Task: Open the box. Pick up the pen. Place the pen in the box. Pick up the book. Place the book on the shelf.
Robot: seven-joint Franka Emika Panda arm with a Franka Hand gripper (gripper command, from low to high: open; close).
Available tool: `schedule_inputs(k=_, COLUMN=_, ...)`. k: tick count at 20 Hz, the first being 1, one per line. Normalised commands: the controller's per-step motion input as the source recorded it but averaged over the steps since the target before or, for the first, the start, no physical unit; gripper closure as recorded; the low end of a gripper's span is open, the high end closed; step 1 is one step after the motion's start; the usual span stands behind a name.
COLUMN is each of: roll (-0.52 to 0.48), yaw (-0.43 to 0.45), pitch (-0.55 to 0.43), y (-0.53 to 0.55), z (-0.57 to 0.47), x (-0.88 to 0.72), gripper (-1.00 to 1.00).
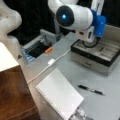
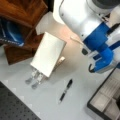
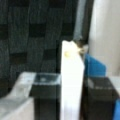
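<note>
Standing open, box point(image 1: 100, 56) shows beige compartments; gripper point(image 3: 71, 100) at its raised lid, fingers either side, grip uncertain. Pen point(image 1: 90, 90) lies on table point(image 1: 107, 100) near book point(image 1: 60, 96); both unmoved. Shelf point(image 2: 22, 15) awaits.

Grey table point(image 1: 105, 105) w/ book point(image 1: 60, 96), pen point(image 1: 90, 90), box point(image 1: 96, 58)

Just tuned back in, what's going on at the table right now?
The box is open, its beige compartments exposed, and the arm is over it. The gripper shows in the wrist view, with a white panel between its fingers. The pen lies on the grey table, outside the box. The book also lies on the table, beside the shelf, not on it.
</note>
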Motion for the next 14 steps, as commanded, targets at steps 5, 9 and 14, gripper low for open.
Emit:
schedule_inputs(k=5, roll=0.147, yaw=-0.078, pitch=0.069, y=0.34, z=0.34, x=0.33, gripper=1.00)
schedule_inputs(k=9, roll=0.127, yaw=-0.050, pitch=0.069, y=0.26, z=0.27, x=0.28, gripper=1.00)
schedule_inputs(k=14, roll=0.112, yaw=-0.064, pitch=0.060, y=0.20, z=0.19, x=0.26, gripper=1.00)
